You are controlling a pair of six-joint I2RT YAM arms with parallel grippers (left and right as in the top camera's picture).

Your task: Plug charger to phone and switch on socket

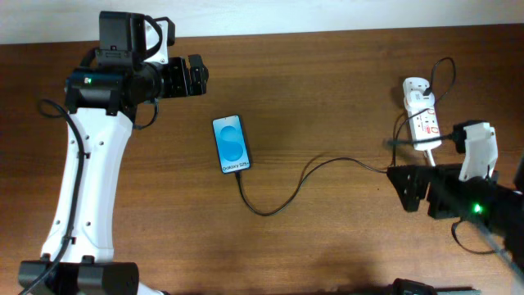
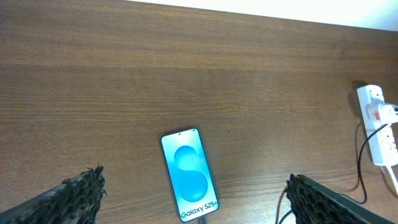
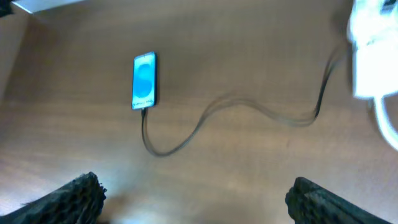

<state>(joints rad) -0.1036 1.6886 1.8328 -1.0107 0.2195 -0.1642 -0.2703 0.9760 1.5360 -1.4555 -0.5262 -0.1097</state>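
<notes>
Phone (image 1: 231,143) lies flat and face up near the middle of the wooden counter (image 1: 327,82), with its blue screen lit and its "Galaxy S25" text legible. The charger (image 1: 337,159) meets the phone's bottom edge with its tip. From there it loops away across the counter and runs toward the socket (image 1: 422,111). The socket rests near the far right end, well apart from the phone. The position of its switch cannot be determined.

Left tool (image 1: 201,75) sits above the counter beyond the phone's top end. Its fingers are spread wide and grip nothing. Right tool (image 1: 401,187) sits just short of the socket, near where the charger passes. Its fingers are likewise wide apart and empty. Neither tool touches the phone, charger or socket.
</notes>
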